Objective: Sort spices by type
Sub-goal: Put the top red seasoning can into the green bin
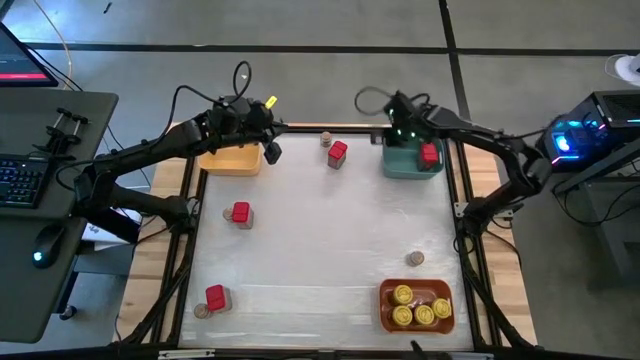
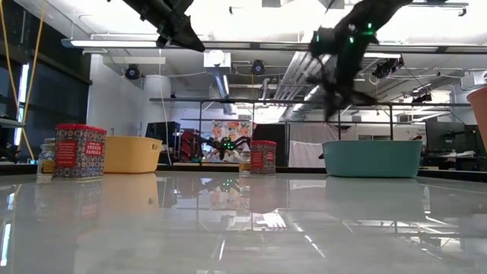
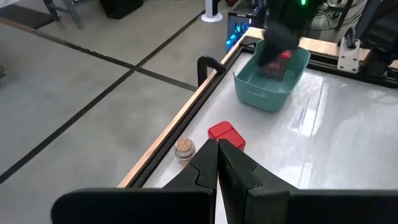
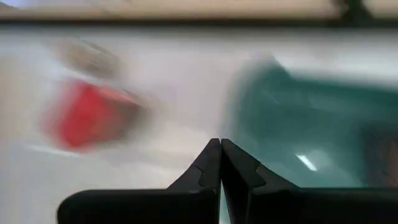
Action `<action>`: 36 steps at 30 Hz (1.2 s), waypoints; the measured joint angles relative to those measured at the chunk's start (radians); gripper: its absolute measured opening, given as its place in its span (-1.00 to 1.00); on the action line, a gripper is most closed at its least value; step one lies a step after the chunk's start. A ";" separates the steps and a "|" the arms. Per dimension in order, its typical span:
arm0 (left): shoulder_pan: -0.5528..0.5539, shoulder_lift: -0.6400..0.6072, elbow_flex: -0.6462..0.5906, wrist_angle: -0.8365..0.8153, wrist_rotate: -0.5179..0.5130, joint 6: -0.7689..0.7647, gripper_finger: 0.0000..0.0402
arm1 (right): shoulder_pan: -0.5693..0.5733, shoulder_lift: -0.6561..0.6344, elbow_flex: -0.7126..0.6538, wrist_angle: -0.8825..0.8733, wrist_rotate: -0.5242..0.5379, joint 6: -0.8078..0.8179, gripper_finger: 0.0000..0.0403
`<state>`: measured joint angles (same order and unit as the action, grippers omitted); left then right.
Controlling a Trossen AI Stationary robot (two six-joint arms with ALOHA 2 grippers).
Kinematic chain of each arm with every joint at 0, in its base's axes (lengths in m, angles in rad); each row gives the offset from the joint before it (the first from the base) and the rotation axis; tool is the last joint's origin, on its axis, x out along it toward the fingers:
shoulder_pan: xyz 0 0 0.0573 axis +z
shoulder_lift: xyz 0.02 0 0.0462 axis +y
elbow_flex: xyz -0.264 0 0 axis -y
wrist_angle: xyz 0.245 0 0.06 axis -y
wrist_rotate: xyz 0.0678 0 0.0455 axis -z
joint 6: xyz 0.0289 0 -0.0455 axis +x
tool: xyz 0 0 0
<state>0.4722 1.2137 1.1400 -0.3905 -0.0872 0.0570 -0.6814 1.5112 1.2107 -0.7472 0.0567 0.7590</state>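
right end effector [image 1: 400, 133] – fingers together, empty, above teal bin [image 1: 408, 163] | next: spread wide, descend squarely over nearest red tin [image 1: 337, 154] | left end effector [image 1: 272, 152] – together

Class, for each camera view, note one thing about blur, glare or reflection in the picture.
Right wrist view: motion-blurred, smearing the red boxy tin and teal plastic bin. Low view: bright ceiling lights, glossy white table mirroring the room. High view: soft glare patches. Left wrist view: sharp.

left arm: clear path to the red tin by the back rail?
Probably yes. The left gripper, shut and empty, hovers near the yellow bin; bare tabletop separates it from the red boxy tin. Only a small tan jar stands beside it.
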 joint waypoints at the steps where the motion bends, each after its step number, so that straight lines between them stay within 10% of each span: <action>1: 0.002 0.000 0.000 0.003 0.000 0.002 -1.00 | 0.003 -0.002 0.018 0.052 -0.035 -0.030 -1.00; 7: 0.015 0.000 0.000 0.057 -0.001 0.007 -1.00 | 0.052 0.059 0.091 0.322 -0.171 -0.105 -1.00; 17: 0.032 0.000 0.000 0.062 -0.001 -0.011 -1.00 | 0.116 0.324 0.306 0.258 -0.222 -0.167 -0.56; 23: 0.032 0.000 0.000 0.056 -0.001 -0.028 -1.00 | 0.113 0.489 0.487 0.037 -0.136 -0.292 -0.95; 36: 0.032 0.000 0.000 0.043 -0.001 -0.072 -1.00 | 0.136 0.552 0.526 -0.063 -0.150 -0.323 -1.00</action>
<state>0.5037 1.2140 1.1400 -0.3473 -0.0879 -0.0145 -0.5450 2.0628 1.7370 -0.8102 -0.0932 0.4360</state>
